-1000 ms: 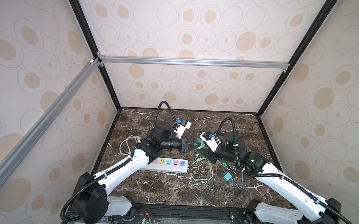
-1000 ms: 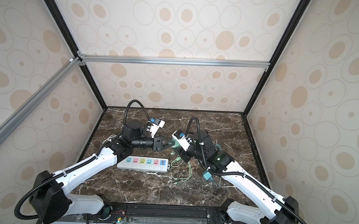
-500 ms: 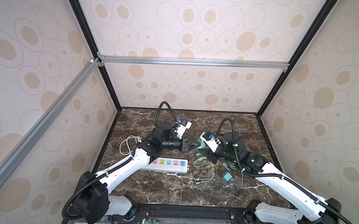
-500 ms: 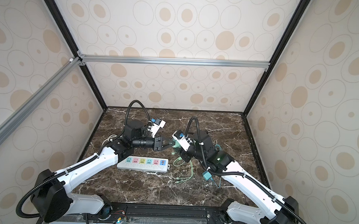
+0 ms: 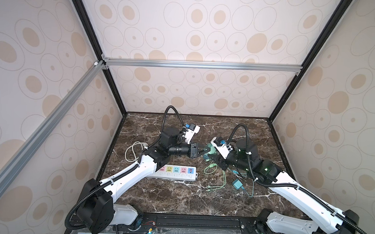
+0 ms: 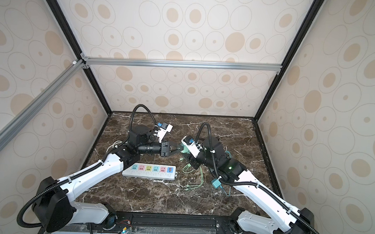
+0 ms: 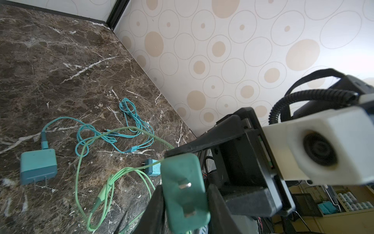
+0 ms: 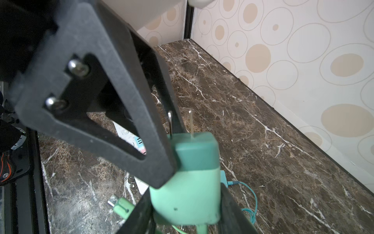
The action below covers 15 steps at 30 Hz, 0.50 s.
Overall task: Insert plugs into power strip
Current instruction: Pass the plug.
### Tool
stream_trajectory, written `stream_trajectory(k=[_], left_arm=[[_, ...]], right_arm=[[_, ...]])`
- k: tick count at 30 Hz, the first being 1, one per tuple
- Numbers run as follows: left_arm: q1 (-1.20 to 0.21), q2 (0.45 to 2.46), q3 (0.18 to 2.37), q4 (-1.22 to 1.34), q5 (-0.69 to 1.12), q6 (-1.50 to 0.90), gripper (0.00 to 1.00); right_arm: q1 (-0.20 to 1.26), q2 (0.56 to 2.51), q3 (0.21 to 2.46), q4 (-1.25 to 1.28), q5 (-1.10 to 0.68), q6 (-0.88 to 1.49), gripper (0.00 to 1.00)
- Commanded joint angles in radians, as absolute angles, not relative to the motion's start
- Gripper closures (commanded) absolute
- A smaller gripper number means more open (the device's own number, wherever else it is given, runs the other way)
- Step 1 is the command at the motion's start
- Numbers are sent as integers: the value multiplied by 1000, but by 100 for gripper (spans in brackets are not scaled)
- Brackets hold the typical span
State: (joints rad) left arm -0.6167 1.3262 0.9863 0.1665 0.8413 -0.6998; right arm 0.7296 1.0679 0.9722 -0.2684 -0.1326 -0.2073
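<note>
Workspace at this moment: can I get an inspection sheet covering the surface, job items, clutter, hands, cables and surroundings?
Surface: dark marble tabletop, no spills seen.
Job's things: power strip lies flat, with no plug in its sockets. The mint green plug is held in the air, prongs bare. One teal plug lies on the tabletop. A second teal plug is partly hidden behind the mint one.
Clutter: nothing seen.
Hands: left hand is shut on the mint green plug's prong end. The right hand grips its cable end.
Cables: green cable and teal cable lie in loose loops. A white cord is coiled near the left arm.
Surroundings: dotted wall panels, aluminium bar overhead.
</note>
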Motion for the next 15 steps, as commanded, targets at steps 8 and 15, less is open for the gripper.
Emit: stream_trajectory(k=[8,15], left_arm=[[-625,1307,976,356,903,-749,100],[-626,1309,972,393,895,-774,100]], right_arm=[[742,1034,958,-270,-182,-201,41],[742,1002,945,-251,-170,-192,36]])
